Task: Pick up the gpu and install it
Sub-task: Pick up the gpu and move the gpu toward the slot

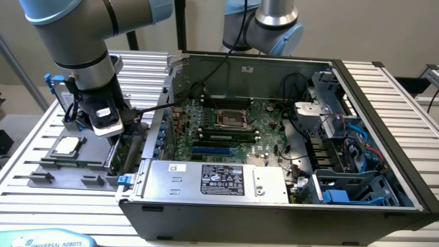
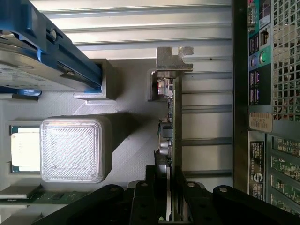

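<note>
End effector (image 2: 169, 183) pinching the gpu (image 2: 173, 123): a finger pressed on each face, card edge-on between them. In the exterior view the end effector (image 1: 103, 122) hangs low over the grey holder (image 1: 69, 177), just beside the case (image 1: 274, 218) wall. So the gpu is at the holder, outside the case. Can't tell if it has cleared its slot.

Risks:
- Bracket (image 2: 174, 58) sits against a holder block and could snag on a lift.
- Thin card pinched near one end, so it may pivot in the grip.
- Case wall is close and could be clipped on the way over.
- Loose cables inside the case could foul the card.

Counts:
- 1 gpu
- 1 CPU (image 2: 23, 151)
- 1 blue-framed drive (image 2: 42, 49)
- 1 holder
- 1 case
- 1 slatted counter (image 1: 404, 87)
- 2 arms, the second (image 1: 271, 25) behind the case
</note>
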Available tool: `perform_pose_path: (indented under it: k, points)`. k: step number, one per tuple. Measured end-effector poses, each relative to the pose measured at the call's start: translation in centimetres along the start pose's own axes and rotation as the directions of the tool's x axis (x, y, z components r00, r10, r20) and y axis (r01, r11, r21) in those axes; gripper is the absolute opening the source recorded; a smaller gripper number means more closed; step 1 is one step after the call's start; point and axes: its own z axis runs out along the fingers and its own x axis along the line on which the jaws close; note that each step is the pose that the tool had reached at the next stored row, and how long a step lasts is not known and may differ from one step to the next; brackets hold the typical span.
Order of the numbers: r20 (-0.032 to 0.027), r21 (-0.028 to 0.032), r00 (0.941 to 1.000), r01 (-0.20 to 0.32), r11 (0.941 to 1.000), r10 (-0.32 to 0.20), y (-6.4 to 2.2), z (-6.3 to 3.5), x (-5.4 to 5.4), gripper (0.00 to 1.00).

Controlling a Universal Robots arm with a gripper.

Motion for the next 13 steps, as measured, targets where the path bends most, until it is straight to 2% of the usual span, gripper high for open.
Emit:
perform_pose_path:
  k: [5,9,13]
  points:
    - [0.0000,0.0000,1.0000,0.000,1.0000,0.000,0.01,-0.37,0.0,0.27]
    - [0.0000,-0.0001,1.0000,0.000,1.0000,0.000,0.06,-1.46,0.0,0.27]
    - [0.0000,0.0000,1.0000,0.000,1.0000,0.000,0.11,-2.97,0.0,0.27]
